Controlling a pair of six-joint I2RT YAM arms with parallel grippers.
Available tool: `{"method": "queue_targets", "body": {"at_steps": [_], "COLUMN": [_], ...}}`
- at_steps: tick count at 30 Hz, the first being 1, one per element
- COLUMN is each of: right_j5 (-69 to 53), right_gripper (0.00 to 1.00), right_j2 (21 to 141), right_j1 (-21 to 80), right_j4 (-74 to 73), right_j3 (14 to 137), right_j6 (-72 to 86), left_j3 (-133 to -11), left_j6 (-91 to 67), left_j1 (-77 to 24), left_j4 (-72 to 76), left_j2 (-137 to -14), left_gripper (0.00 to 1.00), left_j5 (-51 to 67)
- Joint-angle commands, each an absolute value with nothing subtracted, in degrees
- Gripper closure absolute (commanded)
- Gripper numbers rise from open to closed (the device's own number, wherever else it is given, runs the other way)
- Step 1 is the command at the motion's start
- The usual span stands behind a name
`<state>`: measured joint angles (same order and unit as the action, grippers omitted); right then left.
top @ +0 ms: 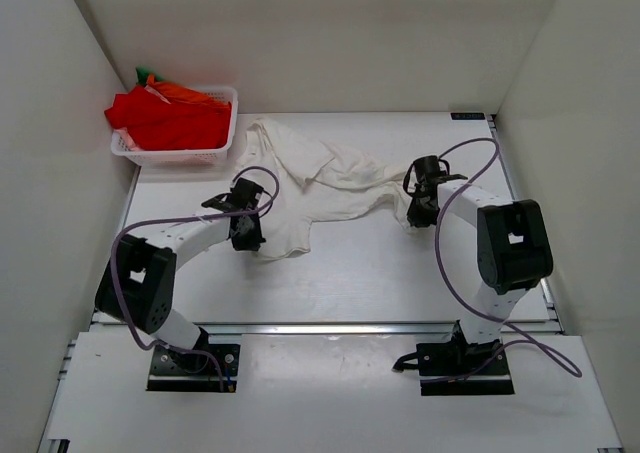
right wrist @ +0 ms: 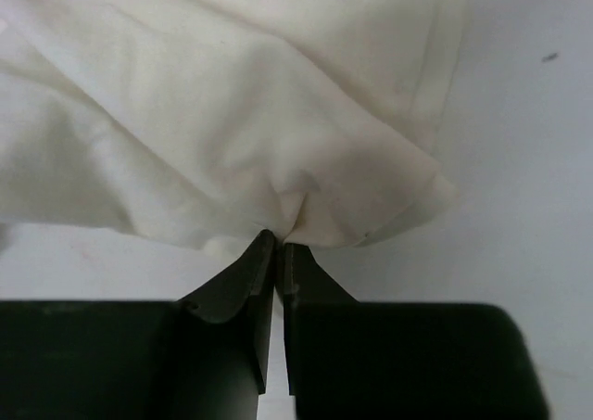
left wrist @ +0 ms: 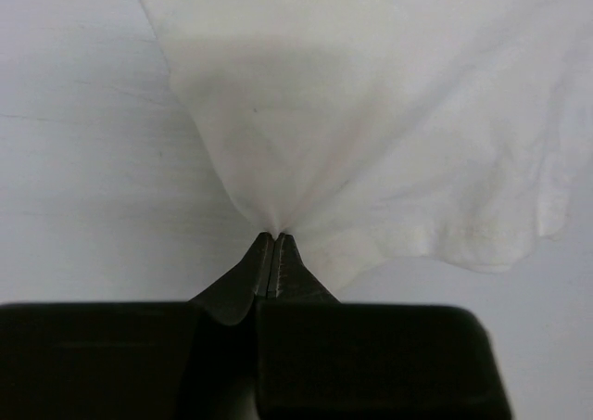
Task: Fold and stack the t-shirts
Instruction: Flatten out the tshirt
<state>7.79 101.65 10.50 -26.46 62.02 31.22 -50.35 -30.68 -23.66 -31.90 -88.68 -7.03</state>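
Note:
A large white t-shirt (top: 320, 183) lies crumpled across the middle of the table. My left gripper (top: 247, 235) is shut on its near-left edge; in the left wrist view the white t-shirt (left wrist: 371, 123) fans out from the pinched tips of the left gripper (left wrist: 275, 235). My right gripper (top: 418, 216) is shut on the shirt's right corner, where the white t-shirt (right wrist: 241, 133) bunches at the tips of the right gripper (right wrist: 281, 241). Red, orange and green t-shirts (top: 170, 113) are piled in the basket.
A white plastic lattice basket (top: 178, 155) stands at the back left of the table (top: 360, 273). White walls close in the left, back and right sides. Purple cables loop from both arms.

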Motion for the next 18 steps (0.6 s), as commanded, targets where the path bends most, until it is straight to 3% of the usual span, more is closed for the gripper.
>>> {"method": "queue_targets", "body": {"at_steps": [1, 12, 18], "right_j5": [5.5, -6.8, -16.7], "right_gripper": [1.0, 0.99, 1.0], "right_j2": [100.2, 75.7, 67.4], "right_j1": [12.0, 5.1, -6.4], "right_j4": [-37.4, -45.3, -43.2], "right_j3": [61.8, 86.6, 96.5], "right_j6": [26.9, 20.2, 21.8], "left_j3": [-53.9, -94.0, -114.6], "left_j6": [-29.5, -29.5, -30.5], "left_j1": [-22.9, -17.3, -11.7], "left_j4": [-35.8, -41.2, -41.7], "left_j2": [-83.7, -74.7, -75.5], "left_gripper": [1.0, 1.0, 1.0], "left_j5": [-5.0, -7.9, -4.7]}}
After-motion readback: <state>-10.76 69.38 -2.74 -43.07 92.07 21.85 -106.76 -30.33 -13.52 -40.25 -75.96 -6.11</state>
